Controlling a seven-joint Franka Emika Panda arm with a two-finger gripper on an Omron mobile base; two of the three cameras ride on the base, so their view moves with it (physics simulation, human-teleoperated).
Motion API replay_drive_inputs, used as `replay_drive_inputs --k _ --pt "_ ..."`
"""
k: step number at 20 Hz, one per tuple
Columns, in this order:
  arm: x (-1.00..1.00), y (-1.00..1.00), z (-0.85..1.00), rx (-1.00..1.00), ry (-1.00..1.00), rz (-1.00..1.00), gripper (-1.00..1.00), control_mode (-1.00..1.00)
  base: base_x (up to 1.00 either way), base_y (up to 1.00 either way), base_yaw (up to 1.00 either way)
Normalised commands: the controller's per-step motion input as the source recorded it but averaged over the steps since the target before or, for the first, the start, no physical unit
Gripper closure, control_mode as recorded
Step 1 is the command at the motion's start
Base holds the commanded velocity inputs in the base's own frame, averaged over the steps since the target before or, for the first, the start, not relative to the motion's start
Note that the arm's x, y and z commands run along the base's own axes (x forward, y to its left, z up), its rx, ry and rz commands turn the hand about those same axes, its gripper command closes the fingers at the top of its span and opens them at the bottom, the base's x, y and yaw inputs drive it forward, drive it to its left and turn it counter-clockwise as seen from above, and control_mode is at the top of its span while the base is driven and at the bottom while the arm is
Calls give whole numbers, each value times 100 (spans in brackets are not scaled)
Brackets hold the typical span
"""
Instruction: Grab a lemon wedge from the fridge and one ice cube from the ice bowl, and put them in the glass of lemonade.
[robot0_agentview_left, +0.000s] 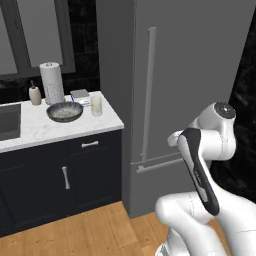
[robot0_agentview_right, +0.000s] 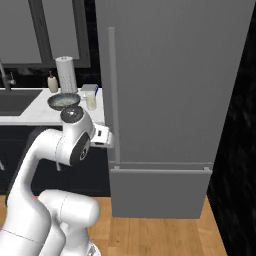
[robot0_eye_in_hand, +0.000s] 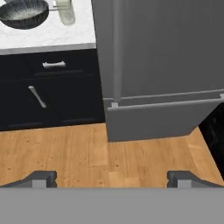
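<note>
Hand view has the two finger tips rising at the lower corners, so the gripper (robot0_eye_in_hand: 112, 178) stands with its jaws wide apart and nothing between them, likely kept ready for a handle. Past them lies the wooden floor (robot0_eye_in_hand: 65, 148), then the fridge (robot0_eye_in_hand: 175, 57) in the upper right, both doors shut, its long vertical bar handle (robot0_eye_in_hand: 116, 48) beside the navy cabinets (robot0_eye_in_hand: 48, 92). The lemon wedge must be inside, hidden behind those doors; opening one looks like the step in hand. Farther off, at upper left on the white counter (robot0_eye_in_hand: 52, 35), the ice bowl (robot0_eye_in_hand: 24, 12) sits just beside the glass of lemonade (robot0_eye_in_hand: 65, 11), paired for an easy drop
</note>
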Motion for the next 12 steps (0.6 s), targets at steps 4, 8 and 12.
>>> replay_drive_inputs --k 4,8,12 --pt "100 0 0 0 -7 13 -100 -100 0 0 0" --pt "100 0 1 2 -1 15 -100 -100 0 0 0" --pt "100 0 5 0 1 8 -100 -100 0 0 0"
